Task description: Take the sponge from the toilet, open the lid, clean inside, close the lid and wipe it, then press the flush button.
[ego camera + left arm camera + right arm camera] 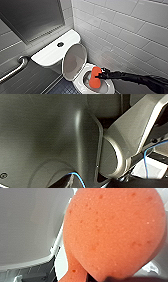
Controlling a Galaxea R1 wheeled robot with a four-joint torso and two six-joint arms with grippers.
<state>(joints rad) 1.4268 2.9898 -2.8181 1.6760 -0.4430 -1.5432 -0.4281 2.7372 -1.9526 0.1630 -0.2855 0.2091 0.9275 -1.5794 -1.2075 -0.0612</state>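
Gripping the sponge (95, 78), the right pincer (99, 75) blocks part of the toilet (110, 88).

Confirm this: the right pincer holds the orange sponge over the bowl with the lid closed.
Wrong on the lid: it stands open, tilted back toward the tank, as the head view shows. The right pincer does hold the orange sponge over the bowl.

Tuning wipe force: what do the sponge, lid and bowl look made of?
sponge: soft open-pore foam, matte orange-red; pits show across its face.
lid: probably smooth plastic; greyish underside, dull sheen.
bowl: white, glossy, likely ceramic; bright highlights along the rim.
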